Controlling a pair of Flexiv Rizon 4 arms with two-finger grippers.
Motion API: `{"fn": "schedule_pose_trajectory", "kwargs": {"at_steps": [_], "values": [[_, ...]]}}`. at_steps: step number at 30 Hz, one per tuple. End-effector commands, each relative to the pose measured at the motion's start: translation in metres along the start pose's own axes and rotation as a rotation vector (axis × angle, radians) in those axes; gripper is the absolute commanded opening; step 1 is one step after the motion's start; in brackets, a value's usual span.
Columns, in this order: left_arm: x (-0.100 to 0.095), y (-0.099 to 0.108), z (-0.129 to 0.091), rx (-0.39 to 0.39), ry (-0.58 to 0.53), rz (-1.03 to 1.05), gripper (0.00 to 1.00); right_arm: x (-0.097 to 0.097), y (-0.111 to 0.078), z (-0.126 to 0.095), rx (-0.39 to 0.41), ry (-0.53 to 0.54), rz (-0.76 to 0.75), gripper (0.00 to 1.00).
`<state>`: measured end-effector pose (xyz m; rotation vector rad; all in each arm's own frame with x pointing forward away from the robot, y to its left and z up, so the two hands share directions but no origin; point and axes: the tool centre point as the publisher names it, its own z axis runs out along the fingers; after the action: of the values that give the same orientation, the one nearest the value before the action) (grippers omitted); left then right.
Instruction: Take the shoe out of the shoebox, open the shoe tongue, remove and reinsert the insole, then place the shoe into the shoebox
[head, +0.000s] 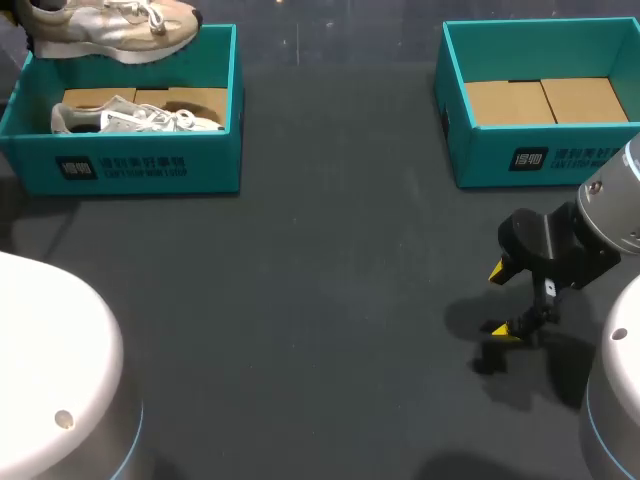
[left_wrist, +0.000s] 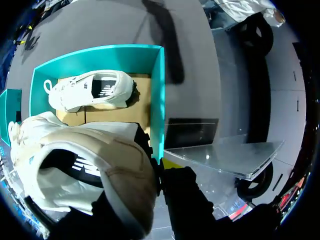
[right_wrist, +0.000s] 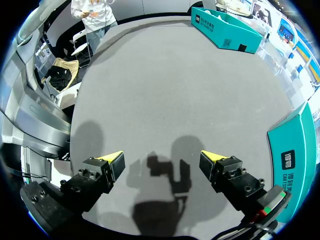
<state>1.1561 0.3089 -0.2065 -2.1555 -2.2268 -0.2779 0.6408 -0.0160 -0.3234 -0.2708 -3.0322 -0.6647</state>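
Apparently left gripper grips shoe above shoebox; right gripper spread, low.

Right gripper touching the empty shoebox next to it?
Apart. The head view shows bare table between the right gripper and the empty shoebox. In the right wrist view its open fingers hang over bare table, the box off to one side.
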Motion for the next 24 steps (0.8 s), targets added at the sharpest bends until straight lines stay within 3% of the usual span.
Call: {"fn": "schedule_pose_trajectory", "kwargs": {"at_steps": [1, 6, 13, 24], "values": [[-0.002, 0.009, -0.002, 0.018, 0.005, -0.002, 0.0, 0.002, 0.0, 0.0, 0.002, -0.003, 0.0, 1.0], [-0.002, 0.009, -0.002, 0.018, 0.005, -0.002, 0.0, 0.002, 0.0, 0.0, 0.002, -0.003, 0.0, 1.0], [-0.016, 0.014, 0.03, 0.049, 0.029, -0.039, 0.0, 0.002, 0.0, 0.0, 0.002, -0.003, 0.0, 1.0], [-0.019, 0.009, 0.055, 0.098, 0.045, -0.046, 0.0, 0.002, 0.0, 0.0, 0.002, -0.003, 0.0, 1.0]]}}
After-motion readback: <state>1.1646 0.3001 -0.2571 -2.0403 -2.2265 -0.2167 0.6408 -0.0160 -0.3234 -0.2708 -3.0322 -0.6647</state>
